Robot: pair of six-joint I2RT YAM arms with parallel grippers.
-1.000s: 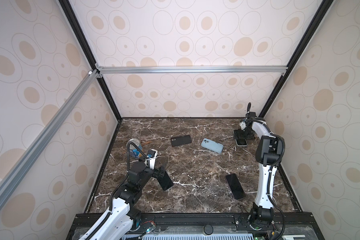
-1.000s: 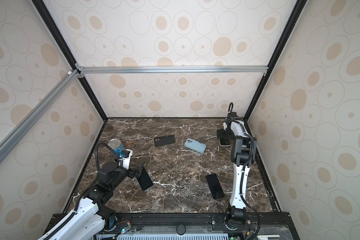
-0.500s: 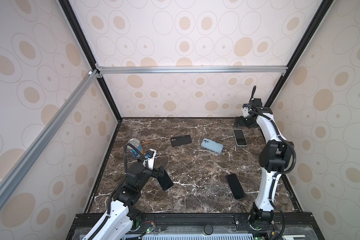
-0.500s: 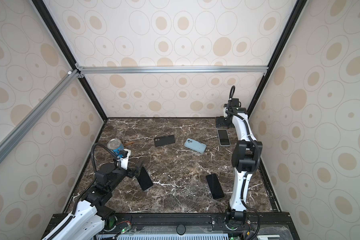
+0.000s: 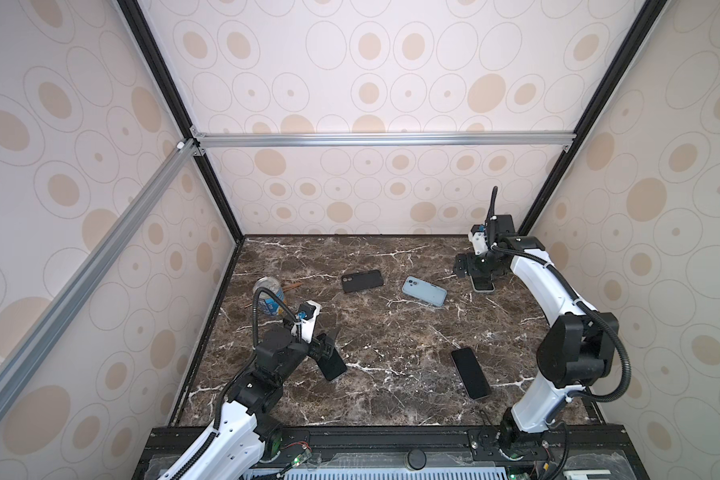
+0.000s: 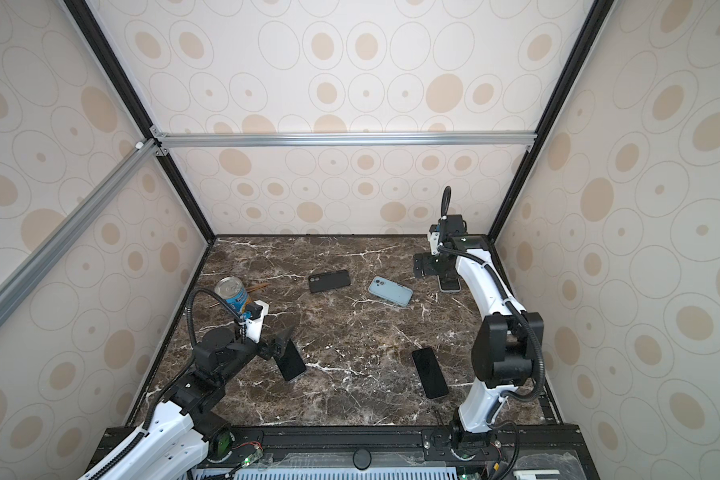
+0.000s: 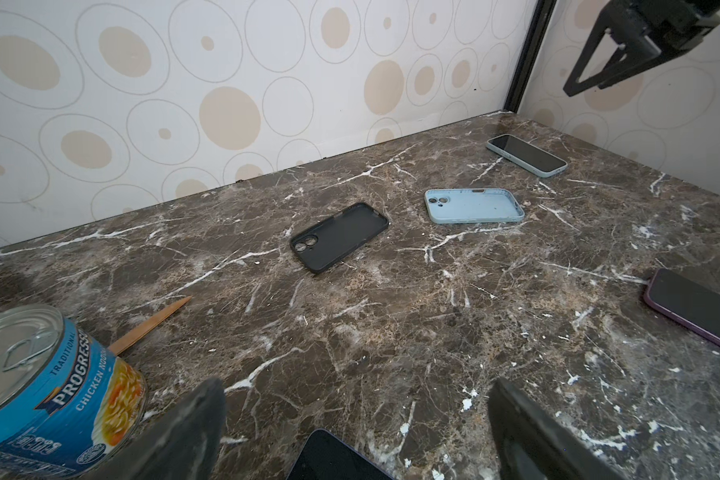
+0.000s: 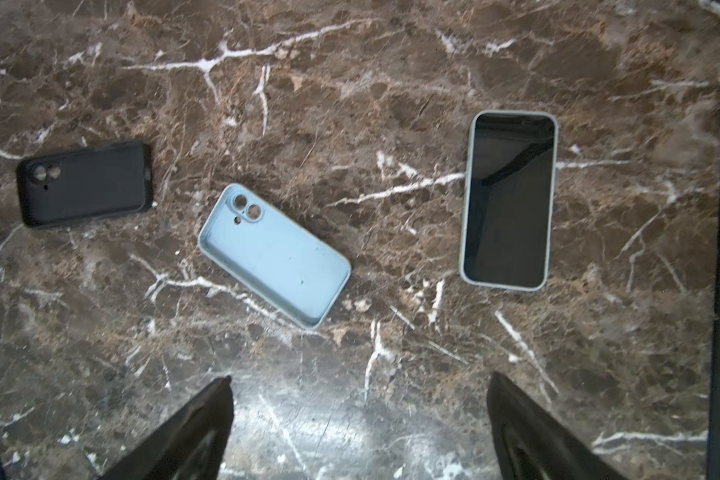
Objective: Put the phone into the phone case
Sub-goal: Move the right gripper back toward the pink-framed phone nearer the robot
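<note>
Open and empty are the left tool (image 7: pixel 356 386) and right tool (image 8: pixel 359 378); pinched flat, the far phone (image 8: pixel 508 199) could slide away.

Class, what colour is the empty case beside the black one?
Light blue case, best in right wrist view.

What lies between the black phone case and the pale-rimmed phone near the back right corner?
An empty light blue phone case, open side up, touching neither; clearest in the right wrist view.

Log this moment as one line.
left gripper: open, over dark phone | right gripper: open, near pale-edged phone | blue case: empty | black case: empty
</note>
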